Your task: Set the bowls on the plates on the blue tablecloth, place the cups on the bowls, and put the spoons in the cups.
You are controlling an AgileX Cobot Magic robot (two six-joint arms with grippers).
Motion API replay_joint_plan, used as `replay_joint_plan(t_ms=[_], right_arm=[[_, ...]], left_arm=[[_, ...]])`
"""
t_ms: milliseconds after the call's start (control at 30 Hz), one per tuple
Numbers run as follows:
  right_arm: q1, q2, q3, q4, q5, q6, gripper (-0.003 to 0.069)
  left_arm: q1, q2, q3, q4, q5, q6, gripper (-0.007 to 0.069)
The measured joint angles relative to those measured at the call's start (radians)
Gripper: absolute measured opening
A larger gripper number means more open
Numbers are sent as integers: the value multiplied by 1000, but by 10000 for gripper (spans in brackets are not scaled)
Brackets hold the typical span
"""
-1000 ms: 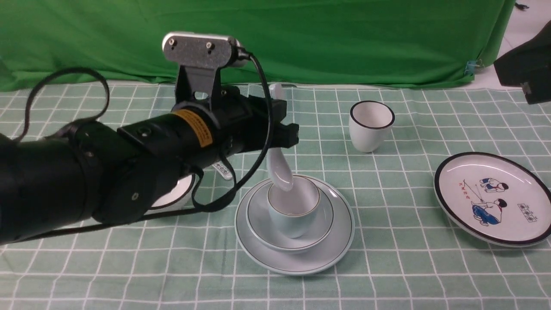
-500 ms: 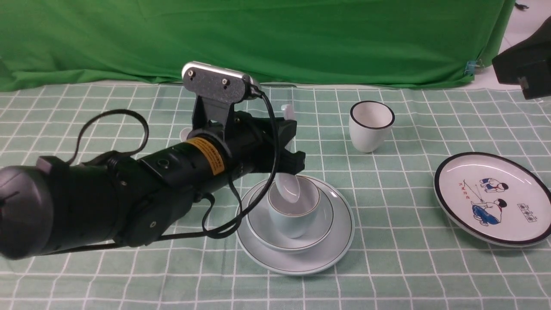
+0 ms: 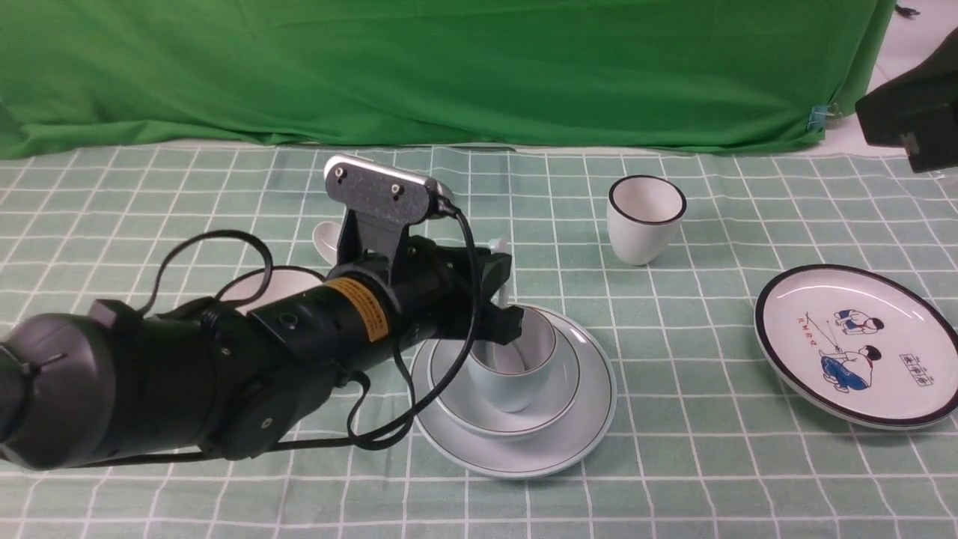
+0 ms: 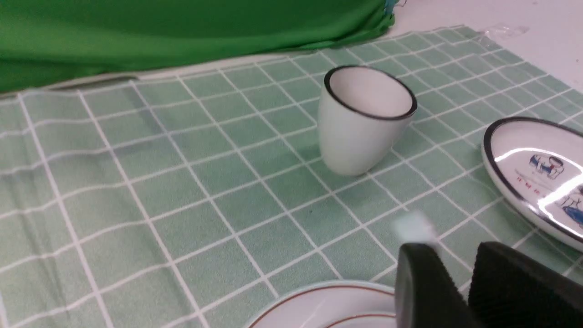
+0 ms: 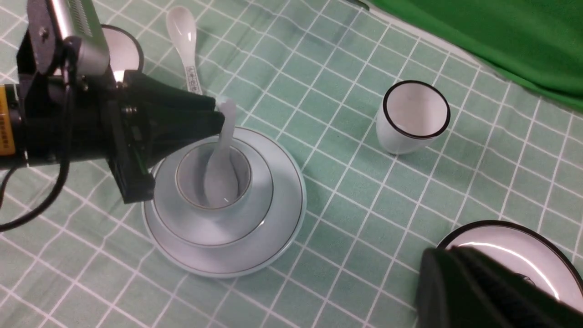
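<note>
The pale blue spoon (image 5: 222,166) stands in the pale blue cup (image 3: 509,382), which sits in the pale blue bowl (image 3: 563,383) on the pale blue plate (image 3: 587,419). My left gripper (image 3: 505,296) hovers just over this stack. Its jaws are slightly apart, and in the left wrist view checked cloth shows through the gap of my left gripper (image 4: 455,255). The spoon's handle tip (image 4: 412,227) rests beside one finger. My right gripper (image 5: 444,257) is shut and empty over the white cartoon plate (image 3: 853,344). The white cup (image 3: 645,218) stands alone further back.
The white black-rimmed bowl (image 5: 120,50) and the white spoon (image 5: 182,32) lie on the blue tablecloth (image 3: 673,464) behind my left arm, partly hidden in the front view. The green backdrop (image 3: 479,67) closes off the far edge.
My left arm has come down and lowered the pale blue spoon until its bowl sits inside the cup. The left jaws have parted slightly. The right arm has stayed put.
</note>
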Motion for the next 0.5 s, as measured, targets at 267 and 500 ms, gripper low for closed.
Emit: replay_joint_plan(t_ms=[267,500], right_arm=[[0,-42,-13,-49,6,-1,35],[0,-331,57,-98,5,56,35]], left_arm=[[0,-124,0,-43,98,32,304],[0,-478,0,-60,556,121,106]])
